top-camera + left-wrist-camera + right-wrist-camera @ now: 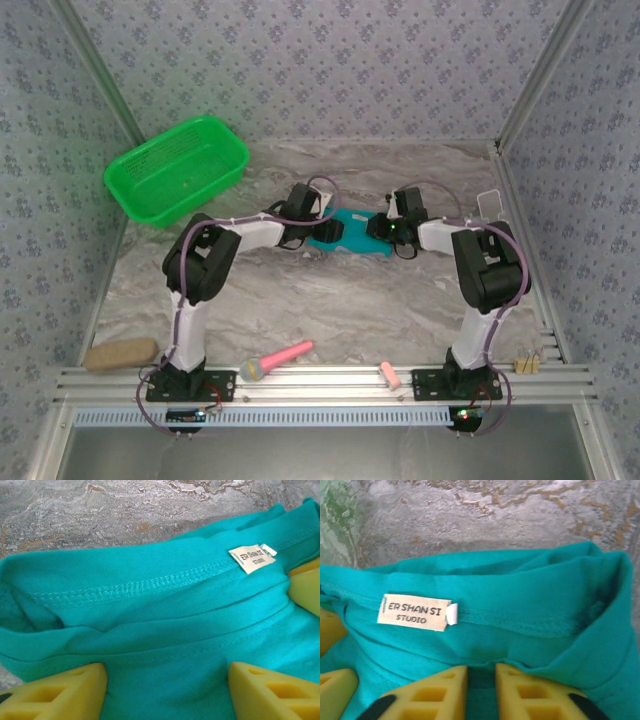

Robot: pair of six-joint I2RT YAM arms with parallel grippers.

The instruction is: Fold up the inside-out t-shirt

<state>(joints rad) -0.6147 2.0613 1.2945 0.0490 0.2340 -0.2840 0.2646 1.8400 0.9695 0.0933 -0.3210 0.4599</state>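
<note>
The plain teal short-sleeved t-shirt of soft cloth point(356, 240) is seen folded into a compact rectangle on the grey marbled table point(350, 310), about midway across it and towards the far side. Both arms are bent inward so that the hands meet over the shirt from either side.

The left hand point(165, 672) is held wide. Its yellow fingers point(55, 695) stand well apart and are pressed down onto the cloth, which spans the gap between them. A stitched hem is seen running across the fabric ahead of it, and a small cream sewn-in label point(251, 558) lies exposed inside the neck opening.

The right hand point(481, 675) is set narrow. Its yellow fingers point(430, 695) are close together, with a dark strip of teal cloth in the slot between them. Whether that strip is actually clamped cannot be told. The same label is seen just ahead of it, printed "ER SHAN SI STUDIO".

A green plastic mesh basket point(178, 170) is placed at the far left, well apart from the shirt. A tan block point(120, 353) and a pink-handled tool point(277, 360) are lying near the front edge.
</note>
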